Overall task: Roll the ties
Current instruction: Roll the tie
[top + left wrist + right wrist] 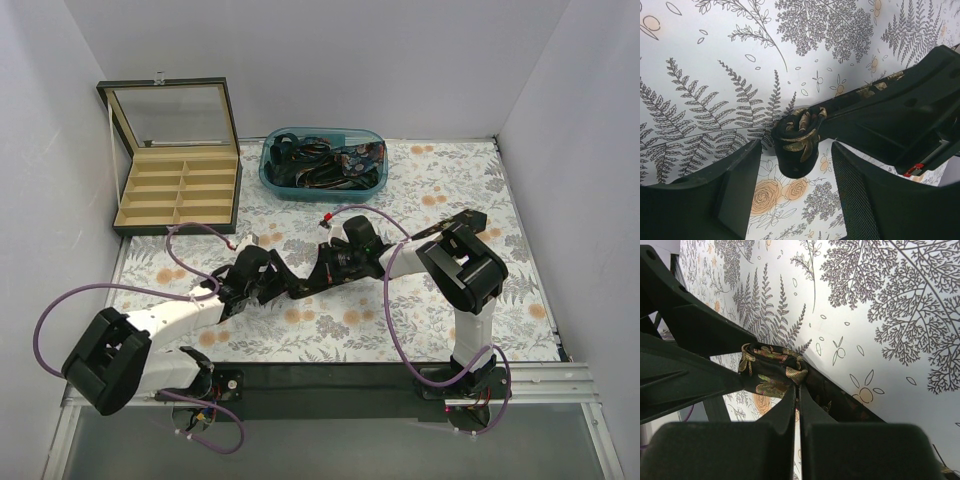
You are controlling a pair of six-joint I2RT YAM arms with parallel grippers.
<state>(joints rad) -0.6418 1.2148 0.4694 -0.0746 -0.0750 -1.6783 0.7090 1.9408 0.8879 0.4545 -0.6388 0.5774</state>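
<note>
The right gripper (796,390) has its fingers (785,412) pressed flat together, and as far as I can tell they're pinching the tie (771,367) right at the edge of the little coil. That makes sense to me: a roll of slippery fabric springs loose unless something clamps it.

The left gripper (796,150) sits on the other side with its fingers (740,180) apart. The coil is between them with a sliver of daylight on each side, so it isn't gripping anything. My guess is it's either lining up for the next turn or getting ready to take over the hold.

The coil is small and tight, only the narrow end wound up. The loose rest of the tie trails off under the right gripper across the floral tablecloth (715,60). So I'd call this early in the roll, with most of the length left to wind.

Further out, the other ties (320,160) are heaped in a blue tub (265,168) at the back of the table. An open box (150,185) with dividers sits to its left, presumably where finished rolls go. Its compartments look bare from here.
</note>
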